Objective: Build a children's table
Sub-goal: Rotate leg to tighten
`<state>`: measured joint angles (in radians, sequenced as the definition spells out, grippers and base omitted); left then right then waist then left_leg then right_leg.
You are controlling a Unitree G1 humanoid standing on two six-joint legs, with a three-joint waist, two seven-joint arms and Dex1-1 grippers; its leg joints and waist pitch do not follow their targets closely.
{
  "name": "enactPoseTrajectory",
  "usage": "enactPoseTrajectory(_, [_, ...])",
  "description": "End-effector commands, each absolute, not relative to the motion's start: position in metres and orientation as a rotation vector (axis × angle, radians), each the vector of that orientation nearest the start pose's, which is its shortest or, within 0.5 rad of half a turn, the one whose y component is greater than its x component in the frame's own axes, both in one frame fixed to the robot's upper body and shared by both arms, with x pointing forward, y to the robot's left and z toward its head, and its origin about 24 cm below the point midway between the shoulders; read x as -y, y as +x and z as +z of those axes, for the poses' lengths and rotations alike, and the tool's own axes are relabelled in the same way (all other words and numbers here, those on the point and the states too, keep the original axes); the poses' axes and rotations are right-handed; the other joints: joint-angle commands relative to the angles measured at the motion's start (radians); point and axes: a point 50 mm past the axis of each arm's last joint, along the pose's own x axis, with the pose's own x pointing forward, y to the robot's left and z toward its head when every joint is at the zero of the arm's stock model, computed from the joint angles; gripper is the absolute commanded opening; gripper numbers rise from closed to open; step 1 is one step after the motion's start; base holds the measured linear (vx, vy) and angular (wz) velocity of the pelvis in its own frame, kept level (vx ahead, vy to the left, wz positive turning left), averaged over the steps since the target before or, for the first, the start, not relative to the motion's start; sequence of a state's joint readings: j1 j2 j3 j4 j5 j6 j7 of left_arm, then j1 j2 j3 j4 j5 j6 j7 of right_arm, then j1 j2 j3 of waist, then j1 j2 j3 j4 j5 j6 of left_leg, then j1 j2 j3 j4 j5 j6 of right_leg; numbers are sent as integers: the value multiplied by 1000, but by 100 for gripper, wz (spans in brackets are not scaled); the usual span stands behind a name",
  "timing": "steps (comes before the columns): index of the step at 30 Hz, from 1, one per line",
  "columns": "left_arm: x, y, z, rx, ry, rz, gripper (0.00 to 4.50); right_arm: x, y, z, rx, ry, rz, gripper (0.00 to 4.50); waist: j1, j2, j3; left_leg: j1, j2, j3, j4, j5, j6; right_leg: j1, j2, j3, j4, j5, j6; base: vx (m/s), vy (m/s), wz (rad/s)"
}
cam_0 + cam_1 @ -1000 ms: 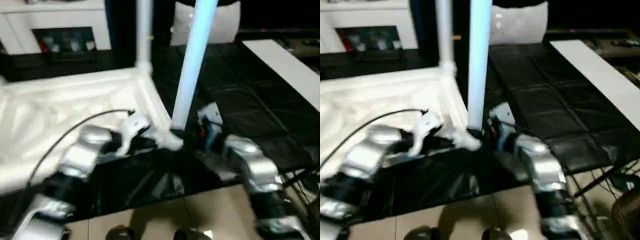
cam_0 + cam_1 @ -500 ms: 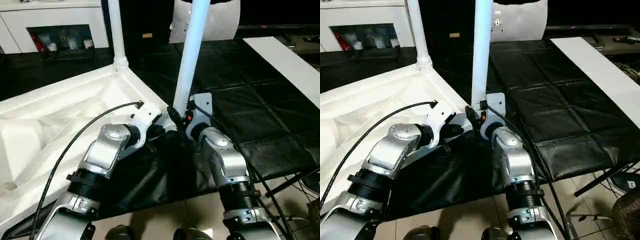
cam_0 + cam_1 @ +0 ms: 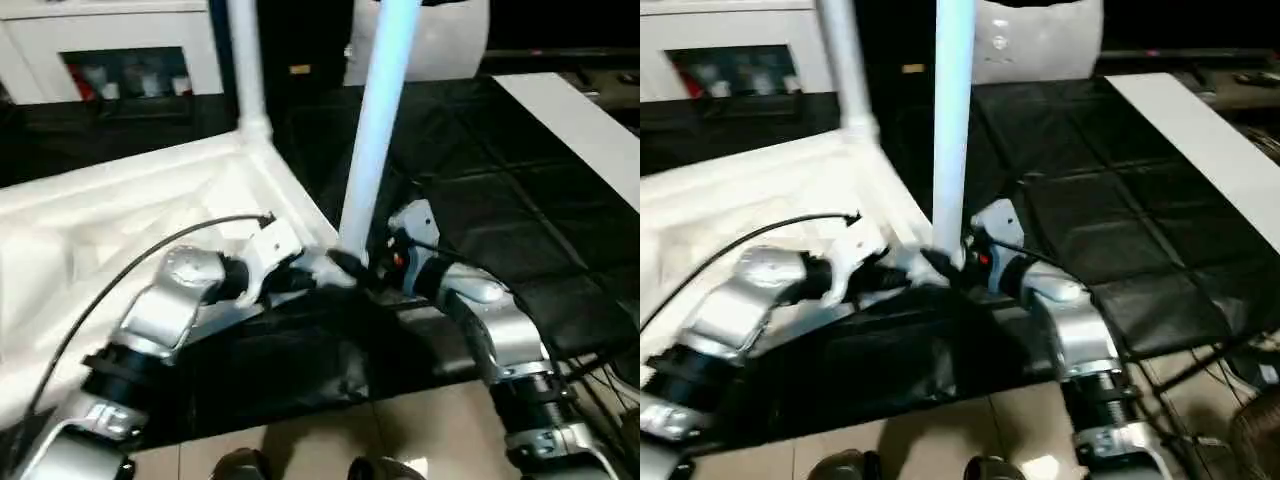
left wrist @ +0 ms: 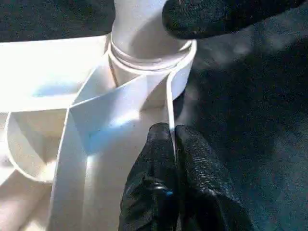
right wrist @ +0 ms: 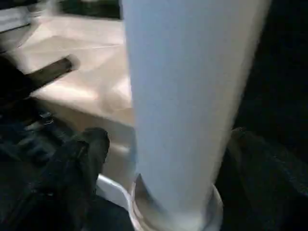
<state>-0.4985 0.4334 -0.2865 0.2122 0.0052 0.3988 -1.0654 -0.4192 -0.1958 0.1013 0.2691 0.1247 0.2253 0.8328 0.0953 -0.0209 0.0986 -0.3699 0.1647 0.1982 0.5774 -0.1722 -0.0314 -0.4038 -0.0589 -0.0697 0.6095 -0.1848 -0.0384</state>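
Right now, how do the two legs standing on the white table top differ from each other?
The near leg stands in the corner socket closest to the robot, with the right gripper set around its base; the far leg stands at the farther corner with no gripper near it. The near leg looks thicker and bluish in the head views, the far leg thinner and whiter. Both are upright white tubes rising from the upturned table top, whose edge the left gripper pinches.

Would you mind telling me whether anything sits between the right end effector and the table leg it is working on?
Nothing visible does. The right end effector straddles the near leg just above its corner socket, a finger on either side.
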Motion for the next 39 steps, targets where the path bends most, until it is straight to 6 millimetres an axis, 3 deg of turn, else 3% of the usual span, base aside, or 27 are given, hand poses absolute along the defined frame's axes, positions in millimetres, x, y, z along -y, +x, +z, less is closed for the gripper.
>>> enactPoseTrajectory(1, [-131,293,78,-446,470,-1352,0,119,302,77,-140,-110,1080,434,2,15,-71,23,73,-39,-64,-210,41,48,-101,65,-83,-236,-189,0,0,0])
enactPoseTrajectory(3, [-139,287,79,-463,494,-1447,0,126,295,80,-152,-145,1233,434,8,19,-70,24,77,-38,-67,-225,33,46,-99,65,-80,-229,-188,0,0,0])
enactPoseTrajectory(7, [-145,285,81,-462,508,-1519,0,131,290,83,-175,-130,1366,434,21,18,-70,24,79,-39,-67,-252,32,47,-103,63,-83,-274,-191,0,0,0])
enactPoseTrajectory(8, [-146,284,82,-463,513,-1545,0,132,289,83,-184,-142,1404,410,22,16,-70,24,80,-39,-67,-248,30,47,-103,63,-82,-276,-193,0,0,0])
enactPoseTrajectory(12, [-148,281,86,-476,536,-1652,0,137,285,82,-248,-162,1544,389,27,11,-71,21,78,-37,-64,-234,33,47,-104,64,-80,-275,-201,0,0,0])
enactPoseTrajectory(14, [-147,279,87,-478,547,-1685,0,138,284,81,-268,-177,1582,364,31,13,-70,22,79,-37,-63,-230,34,46,-106,64,-81,-288,-199,0,0,0])
enactPoseTrajectory(21, [-142,278,86,-473,562,-1729,0,133,287,81,-281,-185,1644,299,44,11,-71,25,82,-37,-64,-236,26,43,-104,63,-77,-281,-208,0,0,0])
enactPoseTrajectory(29, [-140,278,85,-464,564,-1739,0,127,283,79,-289,-156,1705,230,45,9,-72,24,81,-38,-63,-229,29,44,-107,63,-80,-309,-194,0,0,0])
enactPoseTrajectory(39, [-142,279,84,-475,560,-1735,0,126,276,73,-331,-121,1740,194,46,11,-71,24,82,-38,-64,-238,26,43,-106,63,-81,-313,-193,0,0,0])
